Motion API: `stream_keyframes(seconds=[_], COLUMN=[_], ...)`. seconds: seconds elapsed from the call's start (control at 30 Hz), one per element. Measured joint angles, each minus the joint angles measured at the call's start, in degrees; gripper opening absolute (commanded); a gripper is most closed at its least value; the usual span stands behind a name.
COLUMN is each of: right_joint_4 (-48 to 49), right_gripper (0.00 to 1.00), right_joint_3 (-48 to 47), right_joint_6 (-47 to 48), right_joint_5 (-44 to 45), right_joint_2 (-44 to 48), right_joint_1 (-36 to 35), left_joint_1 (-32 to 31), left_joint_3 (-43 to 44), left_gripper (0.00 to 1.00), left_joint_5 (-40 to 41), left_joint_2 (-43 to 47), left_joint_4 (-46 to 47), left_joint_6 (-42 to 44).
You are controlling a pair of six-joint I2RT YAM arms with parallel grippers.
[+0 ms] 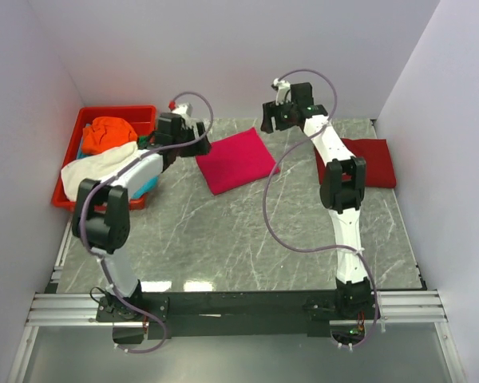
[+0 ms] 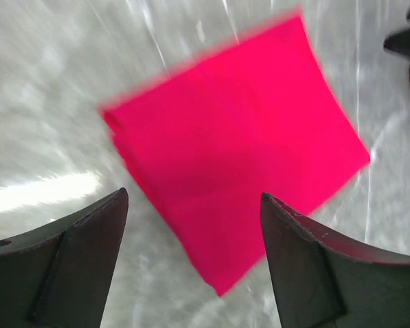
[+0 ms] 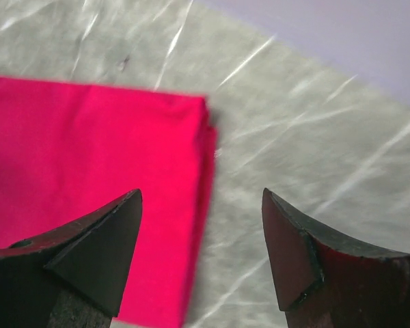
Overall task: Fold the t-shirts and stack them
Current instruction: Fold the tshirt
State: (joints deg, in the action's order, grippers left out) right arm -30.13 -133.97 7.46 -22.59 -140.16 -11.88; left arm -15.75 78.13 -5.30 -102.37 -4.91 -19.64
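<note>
Item: pink shirt (image 1: pixel 238 159), folded square, flat on the surface.
Left gripper (image 2: pixel 193 198): spread, empty; the shirt lies beneath and ahead of it.
Right gripper (image 3: pixel 201 195): spread, empty; the shirt's corner is just below, to its left.
Red shirt (image 1: pixel 375 162): folded, behind and right of the right gripper.
I judge stacking comes next: I'd pinch all layers and lift both sides together.

Open tabletop (image 1: pixel 223 239) surrounds the pink t-shirt (image 1: pixel 237 159); the tray (image 1: pixel 136 112) blocks far left
</note>
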Motion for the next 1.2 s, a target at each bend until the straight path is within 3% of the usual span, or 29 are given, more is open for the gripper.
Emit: stream_keyframes(seconds=[0.2, 0.37, 0.67, 0.9, 1.2], right_joint_4=[-7.3, -12.6, -17.4, -16.2, -15.7], right_gripper=[0.72, 0.7, 0.56, 0.5, 0.29], right_joint_3=[0.0, 1.3, 3.7, 8.7, 12.9], right_joint_6=[-4.3, -5.1, -5.7, -4.9, -4.9], right_joint_5=[-3.5, -4.5, -5.8, -7.3, -8.2], right_joint_2=[-3.1, -4.2, -4.3, -2.8, -1.0], right_joint_1=[-0.9, -1.2, -1.3, -1.5, -1.5], left_joint_1=[-0.3, -0.3, -0.3, -0.3, -0.3], left_joint_3=[-0.2, -2.1, -11.0, -15.0, -20.5], left_gripper=[0.79, 0.78, 0.79, 0.79, 0.79], left_joint_5=[-6.1, -6.7, -6.1, -5.7, -3.7], left_joint_2=[-7.4, -6.7, 5.6, 16.4, 25.0], left_joint_4=[-5.0, -6.2, -7.0, -7.5, -11.1], left_joint_6=[-5.4, -6.7, -6.7, -5.3, -0.8])
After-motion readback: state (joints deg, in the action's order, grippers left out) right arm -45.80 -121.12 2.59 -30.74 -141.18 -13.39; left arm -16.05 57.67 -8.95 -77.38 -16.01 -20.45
